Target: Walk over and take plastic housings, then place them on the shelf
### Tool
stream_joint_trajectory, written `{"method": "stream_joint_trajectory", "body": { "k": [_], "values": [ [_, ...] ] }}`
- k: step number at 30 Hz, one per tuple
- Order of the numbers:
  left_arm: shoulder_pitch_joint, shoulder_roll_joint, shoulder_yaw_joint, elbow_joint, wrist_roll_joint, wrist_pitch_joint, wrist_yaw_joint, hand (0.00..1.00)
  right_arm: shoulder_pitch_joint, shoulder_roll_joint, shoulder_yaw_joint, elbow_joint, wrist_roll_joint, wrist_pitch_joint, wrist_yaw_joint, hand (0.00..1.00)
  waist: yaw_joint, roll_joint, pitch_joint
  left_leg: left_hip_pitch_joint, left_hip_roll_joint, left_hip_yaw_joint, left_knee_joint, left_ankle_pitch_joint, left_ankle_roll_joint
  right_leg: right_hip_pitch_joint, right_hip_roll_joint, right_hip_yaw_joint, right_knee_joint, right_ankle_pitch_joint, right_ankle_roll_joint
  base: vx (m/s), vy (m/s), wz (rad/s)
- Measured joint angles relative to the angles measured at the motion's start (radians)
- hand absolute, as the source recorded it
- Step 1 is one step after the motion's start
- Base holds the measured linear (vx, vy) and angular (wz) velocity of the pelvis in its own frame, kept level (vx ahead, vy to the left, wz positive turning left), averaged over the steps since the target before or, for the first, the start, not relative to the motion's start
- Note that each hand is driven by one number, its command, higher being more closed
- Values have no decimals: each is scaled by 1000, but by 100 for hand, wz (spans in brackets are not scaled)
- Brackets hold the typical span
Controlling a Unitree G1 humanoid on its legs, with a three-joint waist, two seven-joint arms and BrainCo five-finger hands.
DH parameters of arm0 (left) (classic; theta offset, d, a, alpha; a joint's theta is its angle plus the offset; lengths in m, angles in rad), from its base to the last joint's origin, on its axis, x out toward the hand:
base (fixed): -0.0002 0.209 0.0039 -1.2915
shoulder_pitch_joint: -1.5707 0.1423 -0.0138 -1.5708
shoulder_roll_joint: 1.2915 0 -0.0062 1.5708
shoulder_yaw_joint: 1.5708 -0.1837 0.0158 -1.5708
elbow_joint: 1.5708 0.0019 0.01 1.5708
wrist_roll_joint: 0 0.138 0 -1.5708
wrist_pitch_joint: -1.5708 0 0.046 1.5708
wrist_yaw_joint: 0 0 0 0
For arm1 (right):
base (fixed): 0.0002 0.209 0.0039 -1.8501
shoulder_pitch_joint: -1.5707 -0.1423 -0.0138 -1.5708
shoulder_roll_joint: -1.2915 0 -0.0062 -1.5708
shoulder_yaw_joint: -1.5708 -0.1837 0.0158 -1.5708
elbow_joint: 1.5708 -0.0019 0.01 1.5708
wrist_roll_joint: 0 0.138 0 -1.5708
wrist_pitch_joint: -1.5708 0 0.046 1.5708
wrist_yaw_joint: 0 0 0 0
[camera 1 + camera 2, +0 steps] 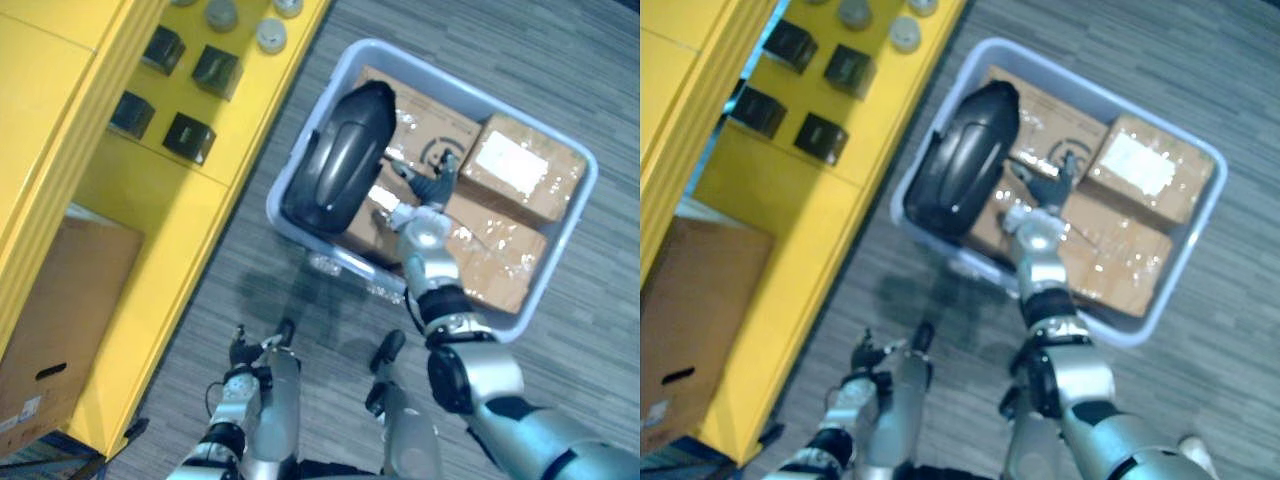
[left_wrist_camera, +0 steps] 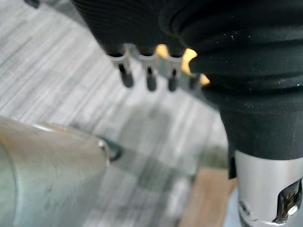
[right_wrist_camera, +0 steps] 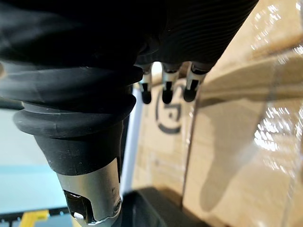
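Black housing [image 1: 340, 160] hides pt of boxes [image 1: 520, 165]; right hand [image 1: 412, 207] relaxed beside.

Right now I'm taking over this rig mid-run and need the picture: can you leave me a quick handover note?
Left hand: open, empty, low by the robot's side above the floor.
Right hand: open, empty, over the cardboard boxes in the bin, beside the black housing.
Housing: lies in the bin on the floor, at the side nearest the yellow shelf; not gripped.
Done: the robot is at the bin.
Left: grasp the housing, carry it over, set it on the shelf.
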Motion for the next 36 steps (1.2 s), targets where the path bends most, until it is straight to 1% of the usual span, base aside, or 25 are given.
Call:
{"method": "stream_joint_trajectory", "body": {
  "k": [2,4,10,15,17,19,22,25,26,28,29,33,36],
  "values": [
    [-11,2,-3,9,-1,1,0,0,-8,-13,0,6,0,0,-14,0,3,0,1,-9,-2,-11,4,0,0,0,1,-11,0,0,0,-41,-6,15],
    [-16,1,-4,20,-22,1,0,0,-33,-28,0,46,1,0,-15,0,13,0,1,-10,-4,-12,4,0,0,0,0,-13,0,0,0,-30,-1,4],
    [-23,2,-7,28,-38,0,0,0,-120,-37,5,134,30,-1,-7,0,19,0,1,-20,-5,-19,-5,9,-6,1,2,-30,-14,6,-3,-18,-10,6],
    [-23,4,-12,30,-40,0,0,0,-180,-37,66,211,46,0,9,0,21,0,1,-14,3,-18,-8,13,-10,14,13,-32,-33,10,-7,0,-7,0],
    [-26,10,-48,29,-45,-3,-1,0,-201,-36,90,246,48,1,12,0,25,0,1,-1,4,-16,-30,29,-14,24,14,-34,-45,16,-11,-1,-33,2],
    [-29,9,-49,31,-62,-8,-1,0,-225,-37,112,274,48,1,18,0,25,0,1,0,10,-16,-39,32,-18,23,20,-36,-48,16,-11,-13,-34,2],
    [-34,16,-72,35,-70,-10,-1,0,-256,-42,138,316,48,13,32,0,29,0,1,0,20,-19,-41,37,-25,24,29,-38,-48,15,-13,-31,-35,0],
    [-40,17,-93,37,-70,-13,-1,0,-293,-63,189,364,47,40,50,0,29,0,1,3,22,-31,-62,55,-30,24,31,-51,-48,14,-16,-46,-32,9],
    [-40,18,-100,37,-71,-13,-1,0,-296,-67,193,371,46,41,53,0,29,1,1,3,22,-36,-67,58,-31,25,31,-55,-48,13,-18,-49,-30,20],
    [-46,22,-117,38,-71,-13,-3,0,-312,-79,200,401,36,49,54,0,38,1,1,4,26,-45,-79,68,-36,27,32,-62,-48,12,-19,-52,-16,13],
    [-52,21,-124,46,-71,-13,-3,0,-323,-89,222,423,21,63,56,100,45,1,1,10,26,-46,-96,78,-38,27,34,-64,-48,11,-22,-42,-7,4],
    [-58,22,-128,58,-75,-12,-8,0,-331,-111,247,440,-22,84,66,100,45,1,0,13,29,-55,-117,89,-42,30,37,-82,-48,8,-29,-50,-18,11],
    [-61,32,-163,62,-76,-12,-13,0,-334,-135,248,461,-76,98,71,100,46,1,0,14,29,-66,-138,104,-43,32,37,-96,-48,6,-32,-22,1,18]
  ]
}}
